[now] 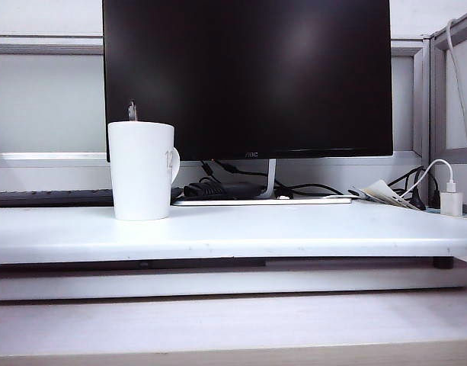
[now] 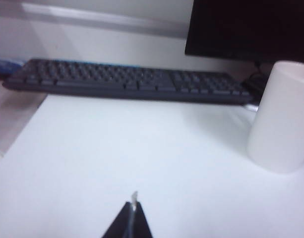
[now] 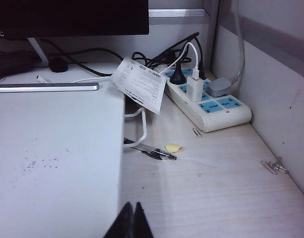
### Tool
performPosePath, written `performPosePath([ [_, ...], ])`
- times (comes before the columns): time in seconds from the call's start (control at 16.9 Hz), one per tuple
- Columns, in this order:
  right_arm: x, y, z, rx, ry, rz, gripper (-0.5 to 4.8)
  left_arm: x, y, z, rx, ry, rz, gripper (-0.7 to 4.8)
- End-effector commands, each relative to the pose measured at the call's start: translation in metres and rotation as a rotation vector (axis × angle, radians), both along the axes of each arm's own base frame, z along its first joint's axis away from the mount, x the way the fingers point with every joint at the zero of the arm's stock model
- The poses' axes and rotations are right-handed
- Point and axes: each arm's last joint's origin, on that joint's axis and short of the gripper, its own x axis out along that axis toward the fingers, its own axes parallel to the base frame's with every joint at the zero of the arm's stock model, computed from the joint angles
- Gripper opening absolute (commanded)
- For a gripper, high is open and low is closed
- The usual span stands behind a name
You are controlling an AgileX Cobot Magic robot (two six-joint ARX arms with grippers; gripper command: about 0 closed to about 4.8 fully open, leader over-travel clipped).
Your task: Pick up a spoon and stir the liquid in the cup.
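Both grippers are fully closed and hold nothing; neither arm appears in the exterior view.

Exterior view: the cup, a tall white mug, stands upright on the left part of the white raised desk board. Its loop handle points toward the right of this view, with a faint grey "12" beside it. The spoon stands inside the cup; only the rounded end of its slim metal handle shows above the rim. Behind the cup are a dark monitor, a black keyboard and, to the right, a white charger with its cable.

Left wrist view: the left gripper hangs over bare white board, fingertips pressed together, with a small pale fleck at the tip. The cup stands well apart from it, near the end of the keyboard. The spoon is not visible here.

Right wrist view: the right gripper sits at the board's edge, fingertips together. Beyond it on the lower wooden desk lie a pen, a yellow scrap, paper clips, a white power strip and a printed paper slip.
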Motion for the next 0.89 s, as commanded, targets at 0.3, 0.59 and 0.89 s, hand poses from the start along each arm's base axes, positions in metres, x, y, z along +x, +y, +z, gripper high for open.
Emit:
performPosePath([
  [0.3, 0.000, 0.000, -0.001, 0.004, -0.006, -0.002, -0.05, 0.000, 0.000, 0.000, 0.001, 0.011, -0.002, -0.05],
  [0.59, -0.004, 0.002, 0.022, 0.034, -0.076, 0.066, 0.00, -0.003, -0.002, 0.012, -0.109, -0.019, -0.041, 0.25],
  [0.89, -0.037, 0.004, 0.116, 0.060, -0.273, 0.270, 3.37, -0.032, -0.008, 0.098, -0.082, -0.280, -0.141, 4.12],
])
